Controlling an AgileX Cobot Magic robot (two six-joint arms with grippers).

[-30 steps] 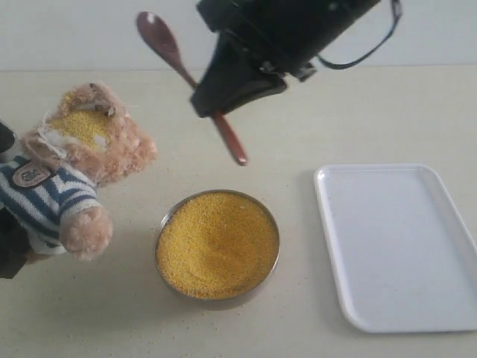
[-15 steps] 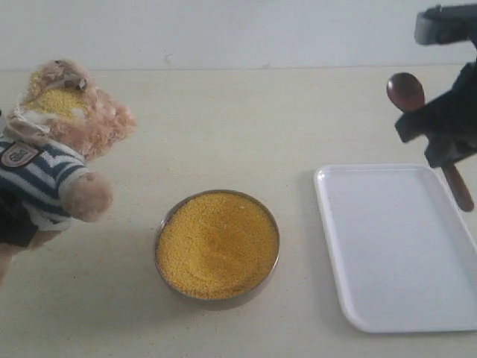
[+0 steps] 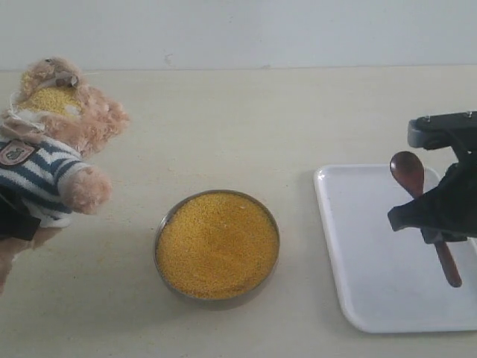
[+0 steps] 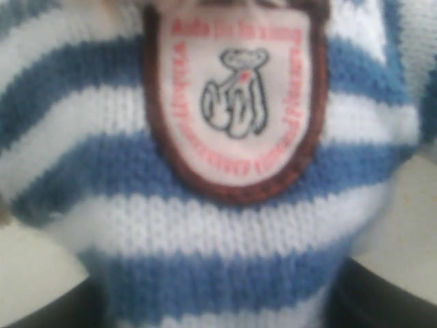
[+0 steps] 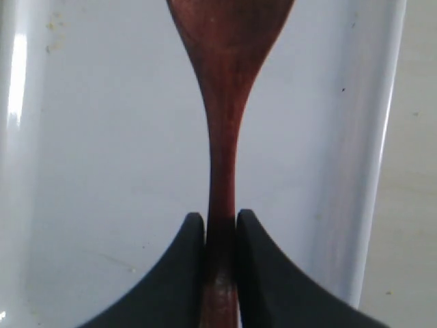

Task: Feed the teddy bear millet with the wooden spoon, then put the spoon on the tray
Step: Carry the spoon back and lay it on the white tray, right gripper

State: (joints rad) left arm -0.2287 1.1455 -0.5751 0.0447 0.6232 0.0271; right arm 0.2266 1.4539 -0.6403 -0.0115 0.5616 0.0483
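Pinching the small dark reddish-brown wooden spoon (image 5: 222, 137) mid-handle, the right gripper (image 5: 220, 229) holds it over the flat white rectangular tray (image 3: 358, 246); the left gripper (image 4: 215, 307), mostly hidden, clasps the fuzzy tan teddy bear (image 3: 52, 149).

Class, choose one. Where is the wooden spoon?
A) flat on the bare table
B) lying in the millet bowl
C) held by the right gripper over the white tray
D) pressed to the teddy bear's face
C: the right gripper clamps the wooden spoon by its handle over the tray.
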